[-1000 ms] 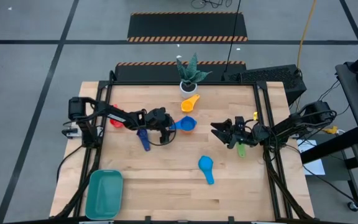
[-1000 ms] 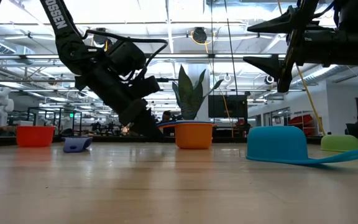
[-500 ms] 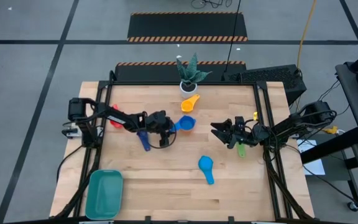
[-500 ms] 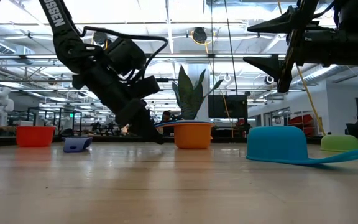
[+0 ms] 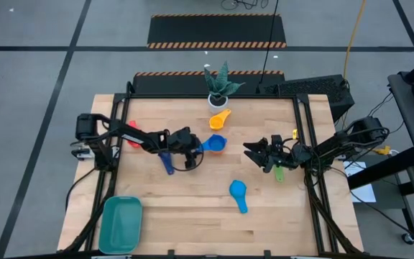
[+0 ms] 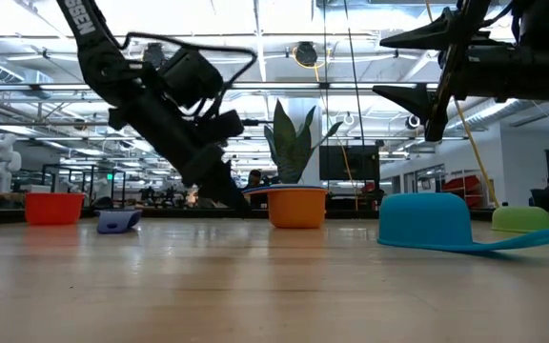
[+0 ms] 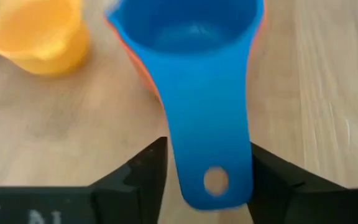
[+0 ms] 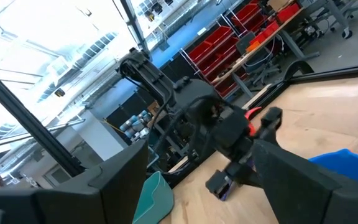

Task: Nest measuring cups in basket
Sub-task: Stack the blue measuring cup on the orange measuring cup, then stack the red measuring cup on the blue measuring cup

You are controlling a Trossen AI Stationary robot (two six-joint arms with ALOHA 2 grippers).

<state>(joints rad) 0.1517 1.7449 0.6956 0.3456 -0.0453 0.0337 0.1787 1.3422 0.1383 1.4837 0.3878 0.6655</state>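
Observation:
In the high view my left gripper point(image 5: 196, 148) sits mid-table, at the handle of a blue measuring cup point(image 5: 216, 144) that is nested in an orange cup point(image 6: 296, 207). A yellow cup point(image 5: 220, 119) lies just beyond them. Navy point(image 5: 165, 162) and red point(image 5: 133, 141) cups lie beside the left arm. A light blue cup point(image 5: 238, 193) lies mouth down nearer the front, and a green cup point(image 5: 279, 173) lies under the right arm. The teal basket point(image 5: 121, 223) sits at the near left corner. My right gripper point(image 5: 251, 152) hovers open above the table, right of the blue cup. My left gripper has the blue cup's flat handle point(image 7: 185, 155) between its two fingers point(image 7: 145, 177), one on each long edge, near the free end with the hole. The fingers come slanting down from the table's left, along the handle. The cup stays seated in the orange cup, which stands on the table.
A white pot with a green plant point(image 5: 218, 90) stands at the far edge behind the yellow cup. Bare wood lies between the basket and the light blue cup. People and shelving show in the room beyond the table.
My left arm's wrist has risen a little and tipped steeper, while its fingertips have stayed at the blue cup's handle. The cups have not moved.

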